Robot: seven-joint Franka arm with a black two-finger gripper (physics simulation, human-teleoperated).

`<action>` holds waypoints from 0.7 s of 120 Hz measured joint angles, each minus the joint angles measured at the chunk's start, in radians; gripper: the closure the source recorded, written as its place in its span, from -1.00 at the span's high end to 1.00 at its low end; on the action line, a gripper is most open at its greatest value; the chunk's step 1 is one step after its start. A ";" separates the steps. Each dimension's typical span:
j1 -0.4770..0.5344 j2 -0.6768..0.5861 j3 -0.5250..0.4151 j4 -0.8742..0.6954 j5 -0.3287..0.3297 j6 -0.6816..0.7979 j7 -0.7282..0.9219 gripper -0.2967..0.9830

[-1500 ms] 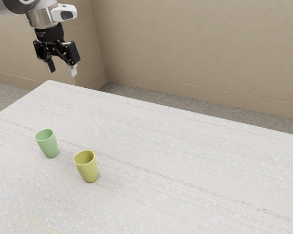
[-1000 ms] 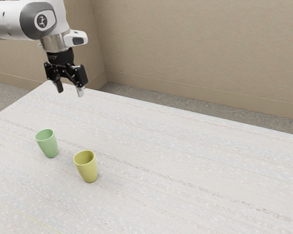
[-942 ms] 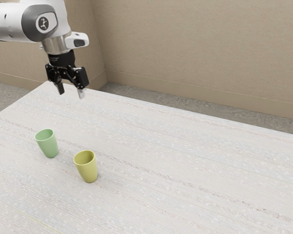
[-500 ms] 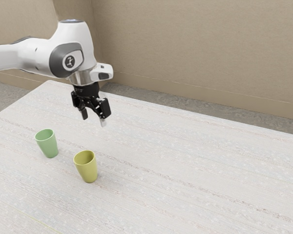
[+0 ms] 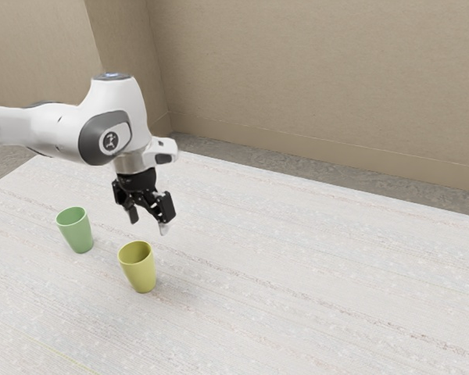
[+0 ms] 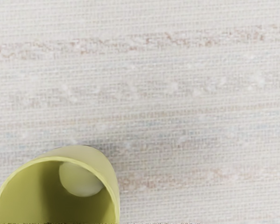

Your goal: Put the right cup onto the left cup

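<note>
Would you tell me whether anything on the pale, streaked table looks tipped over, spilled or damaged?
Nothing stands out: the tapered yellow cup and the tapered light-green cup both stand upright, with no visible cracks, and I see no spill on the pale, streaked table.

No readable text, numbers or brand names. Only marking: small dark round emblem point(image 5: 111, 141) with a pale figure inside, on the white oval patch framed by the grey band point(image 5: 92, 144) of the arm point(image 5: 51, 131). Emblem itself illegible.
</note>
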 joint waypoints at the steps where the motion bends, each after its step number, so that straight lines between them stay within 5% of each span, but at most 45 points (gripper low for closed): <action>1: 0.001 0.000 0.000 -0.003 0.000 0.002 -0.001 0.50; 84: 0.046 0.024 -0.005 -0.125 0.001 0.126 -0.036 0.50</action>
